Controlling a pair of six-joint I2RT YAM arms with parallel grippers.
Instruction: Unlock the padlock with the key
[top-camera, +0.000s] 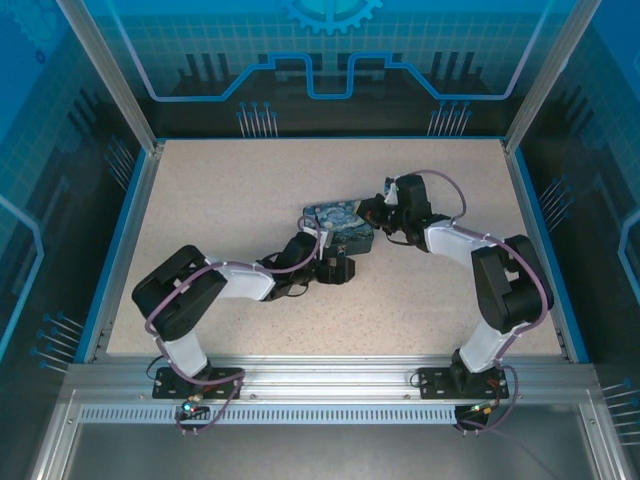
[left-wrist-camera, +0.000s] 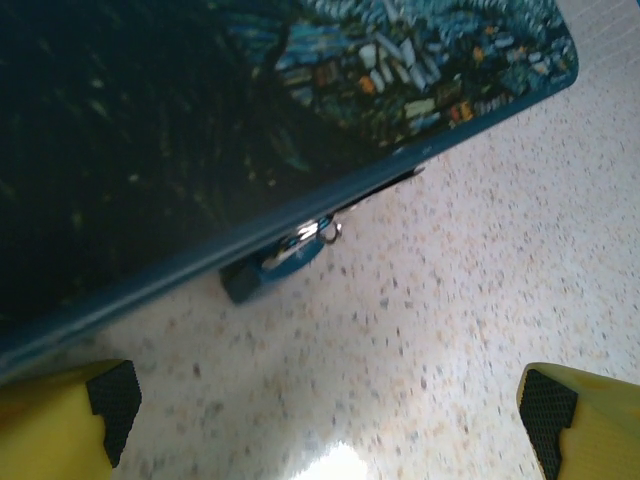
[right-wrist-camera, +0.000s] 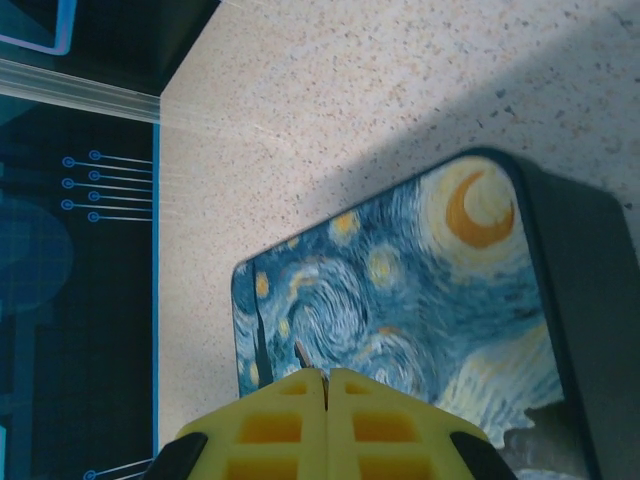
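One painted box (top-camera: 338, 225), one padlock (left-wrist-camera: 285, 262), one bench (top-camera: 250, 190), and two grippers: left gripper (left-wrist-camera: 328, 410), right gripper (right-wrist-camera: 325, 385).

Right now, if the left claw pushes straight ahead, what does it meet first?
Probably the padlock at the box's near edge, which sits ahead between the open left claw's fingers. Depth is unclear; the table could come first.

Painted box (top-camera: 338, 226) on speckled beige table (top-camera: 250, 190)
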